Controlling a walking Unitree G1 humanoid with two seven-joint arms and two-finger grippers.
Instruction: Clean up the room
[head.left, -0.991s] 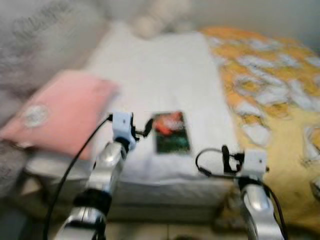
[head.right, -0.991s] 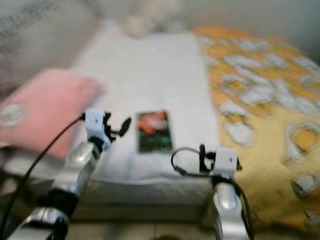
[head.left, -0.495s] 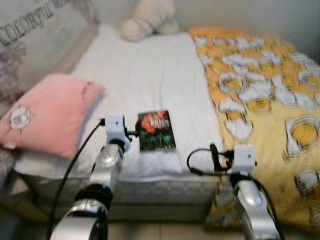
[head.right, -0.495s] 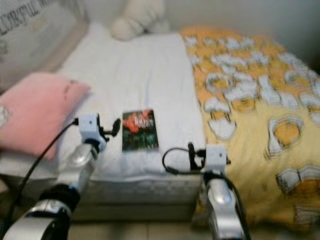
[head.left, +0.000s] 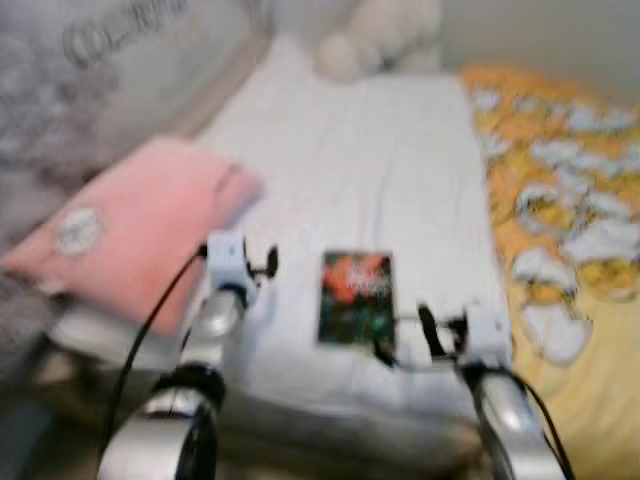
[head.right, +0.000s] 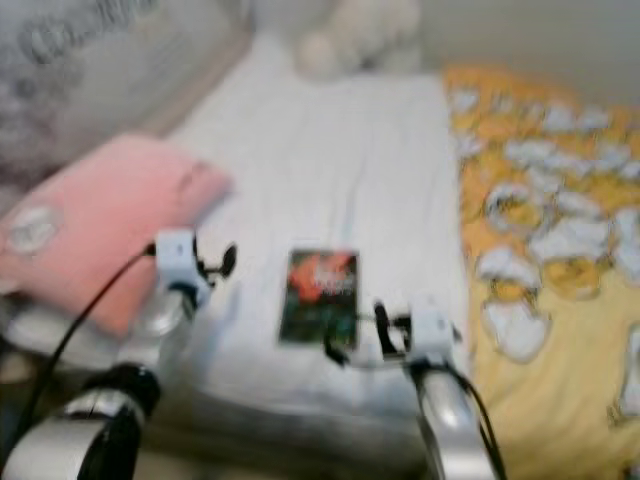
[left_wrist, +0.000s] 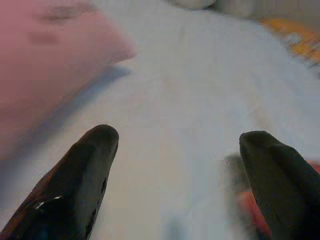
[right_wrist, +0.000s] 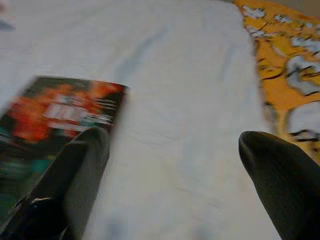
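A dark book (head.left: 356, 297) with a red and green cover lies flat on the white bed sheet (head.left: 370, 150), near the bed's front edge. My left gripper (head.left: 262, 262) hovers just left of the book, open, with nothing between its fingers (left_wrist: 85, 175). My right gripper (head.left: 415, 335) hangs open over the sheet at the book's near right corner, and the book (right_wrist: 55, 115) lies beside one of its fingers (right_wrist: 75, 175). All views are blurred.
A pink pillow (head.left: 140, 225) lies on the bed's left side. An orange and white patterned blanket (head.left: 570, 220) covers the right side. A pale plush toy (head.left: 375, 40) sits at the far end. A grey printed cushion (head.left: 90, 90) leans at the left.
The whole picture has shifted, so the camera moved. The right gripper now sits closer to the book, over the bed's front edge beside it.
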